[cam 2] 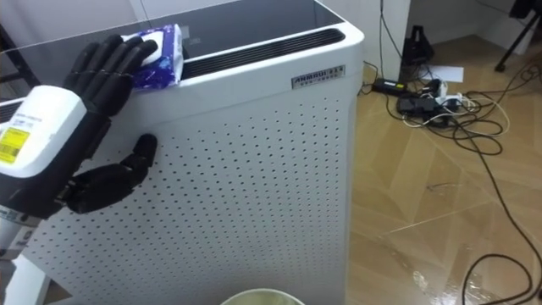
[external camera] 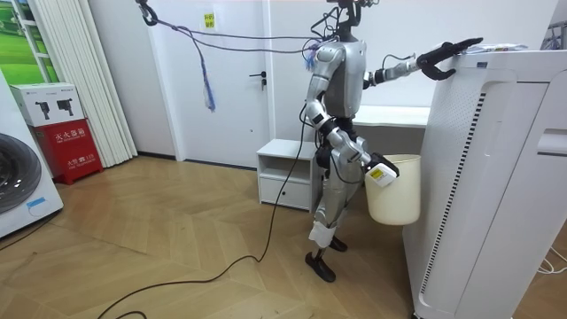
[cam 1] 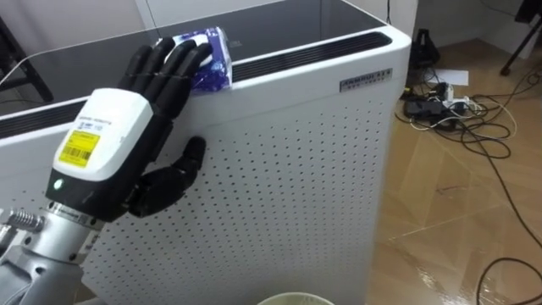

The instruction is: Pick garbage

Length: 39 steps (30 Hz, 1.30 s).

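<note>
Packet [cam 1: 212, 61], blue-and-white soft plastic, print too small to read, lying on the top edge of the white perforated cabinet [cam 1: 288, 178], left hand [cam 1: 110, 140] spread wide with fingers laid over it (thumb on the front panel), right hand [external camera: 383, 174] down at the cream bin [external camera: 396, 197], grasp not tellable.

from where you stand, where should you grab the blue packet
Likely its near end: the packet lies flat at the purifier's front top edge. Come over that edge from the front, where the open left hand touches it, and pinch across its width.
</note>
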### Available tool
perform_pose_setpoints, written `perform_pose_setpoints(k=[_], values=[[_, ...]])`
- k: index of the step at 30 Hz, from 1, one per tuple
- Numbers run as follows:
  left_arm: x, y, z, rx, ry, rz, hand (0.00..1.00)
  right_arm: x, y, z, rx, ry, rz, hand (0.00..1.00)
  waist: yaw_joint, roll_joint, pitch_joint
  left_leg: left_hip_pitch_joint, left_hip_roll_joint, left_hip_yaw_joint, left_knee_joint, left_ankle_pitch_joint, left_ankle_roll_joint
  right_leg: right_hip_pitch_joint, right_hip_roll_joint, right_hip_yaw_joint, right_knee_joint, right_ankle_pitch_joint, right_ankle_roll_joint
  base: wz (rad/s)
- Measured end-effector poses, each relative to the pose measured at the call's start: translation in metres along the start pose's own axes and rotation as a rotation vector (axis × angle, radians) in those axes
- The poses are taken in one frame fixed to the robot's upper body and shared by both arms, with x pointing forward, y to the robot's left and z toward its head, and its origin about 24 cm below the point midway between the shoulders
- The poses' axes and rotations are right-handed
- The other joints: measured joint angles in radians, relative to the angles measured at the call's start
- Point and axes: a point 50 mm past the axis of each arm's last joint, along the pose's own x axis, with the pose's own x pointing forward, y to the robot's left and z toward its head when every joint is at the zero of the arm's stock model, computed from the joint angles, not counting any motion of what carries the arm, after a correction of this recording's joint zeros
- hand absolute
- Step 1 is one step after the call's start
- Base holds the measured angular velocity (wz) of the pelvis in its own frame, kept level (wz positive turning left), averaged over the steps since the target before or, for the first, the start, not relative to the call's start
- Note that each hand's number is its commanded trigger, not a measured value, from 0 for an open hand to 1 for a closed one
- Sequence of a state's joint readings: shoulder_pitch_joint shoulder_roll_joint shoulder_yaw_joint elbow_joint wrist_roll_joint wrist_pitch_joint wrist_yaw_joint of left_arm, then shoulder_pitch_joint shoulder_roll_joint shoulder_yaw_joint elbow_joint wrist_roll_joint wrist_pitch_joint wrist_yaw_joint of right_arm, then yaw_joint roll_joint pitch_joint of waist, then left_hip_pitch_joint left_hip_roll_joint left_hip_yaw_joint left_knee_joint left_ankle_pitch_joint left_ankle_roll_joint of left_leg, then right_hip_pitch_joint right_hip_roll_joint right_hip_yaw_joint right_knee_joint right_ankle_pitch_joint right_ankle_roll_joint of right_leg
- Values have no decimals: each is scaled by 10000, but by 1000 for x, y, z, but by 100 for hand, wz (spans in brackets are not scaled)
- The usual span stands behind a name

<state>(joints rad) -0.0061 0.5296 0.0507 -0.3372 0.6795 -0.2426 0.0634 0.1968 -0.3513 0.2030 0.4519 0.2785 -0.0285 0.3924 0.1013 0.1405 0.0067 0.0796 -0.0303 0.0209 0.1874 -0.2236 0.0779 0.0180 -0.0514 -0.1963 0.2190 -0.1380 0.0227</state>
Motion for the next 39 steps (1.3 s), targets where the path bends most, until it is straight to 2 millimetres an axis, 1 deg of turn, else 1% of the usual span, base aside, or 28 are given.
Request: perform_pose_setpoints(k=[1, 4, 7, 9, 11, 13, 21, 24, 28, 32, 39], values=[[0, -1, -1, 5, 107, -95, 100, 0, 0, 1, -31, -10, 13, 100, -39, -3, 4, 1, -2, 2, 3, 2, -1, 0, -3, -6, 8, 0, 0, 0], [0, -1, -4, 46, 335, -307, 100, 0, 0, 6, -84, -47, 70, 100, -143, 25, -5, 0, -4, 9, 17, 18, -13, -20, -5, -4, 51, -3, -6, 0], [0, -1, -5, 96, 461, -374, 100, 0, 1, 7, -91, -48, 70, 100, -169, 30, -9, -14, -3, 23, 17, 36, -31, -68, -5, 12, 106, -17, -30, -1], [3, 6, -5, 183, 440, -21, 100, 0, 0, 6, -63, 64, 51, 100, -161, 34, -15, -41, -7, 41, 30, 43, -38, -137, -21, 16, 189, -43, -60, 0], [7, 11, -7, 75, 484, 216, 100, -1, -2, 4, -92, 229, 17, 100, -163, 87, -35, -57, -8, 57, 28, 67, -45, -168, -27, 16, 208, -50, -72, 0], [9, 13, -8, -43, 556, 303, 100, -1, -2, 3, -73, 344, 3, 100, -154, 95, -41, -58, -7, 57, 25, 82, -59, -192, -28, 21, 247, -67, -91, 0], [13, 22, -11, -75, 689, 665, 100, -2, -4, 3, -95, 397, -97, 100, -169, 109, -28, -63, 10, 62, 21, 122, -117, -266, -21, 41, 375, -126, -149, 0], [15, 28, -10, 38, 620, 910, 100, -2, -4, 3, -94, 397, -107, 100, -183, 114, -20, -66, 20, 59, 6, 128, -127, -268, -14, 30, 360, -129, -157, 0], [16, 31, -8, 97, 519, 1113, 100, -2, -4, 3, -86, 391, -102, 100, -186, 122, -8, -63, 22, 56, 3, 128, -126, -261, -12, 16, 316, -130, -156, 0], [16, 33, -7, 82, 434, 1179, 100, -2, -4, 3, -83, 391, -101, 100, -158, 97, 13, -53, 22, 69, -2, 128, -126, -256, -12, 18, 292, -132, -153, 0], [16, 34, -6, -283, 389, 1288, 100, -2, -3, 3, -53, 380, -97, 100, -103, 79, 25, -40, 29, 97, -109, 129, -126, -250, 11, 77, 253, -132, -153, 0]])
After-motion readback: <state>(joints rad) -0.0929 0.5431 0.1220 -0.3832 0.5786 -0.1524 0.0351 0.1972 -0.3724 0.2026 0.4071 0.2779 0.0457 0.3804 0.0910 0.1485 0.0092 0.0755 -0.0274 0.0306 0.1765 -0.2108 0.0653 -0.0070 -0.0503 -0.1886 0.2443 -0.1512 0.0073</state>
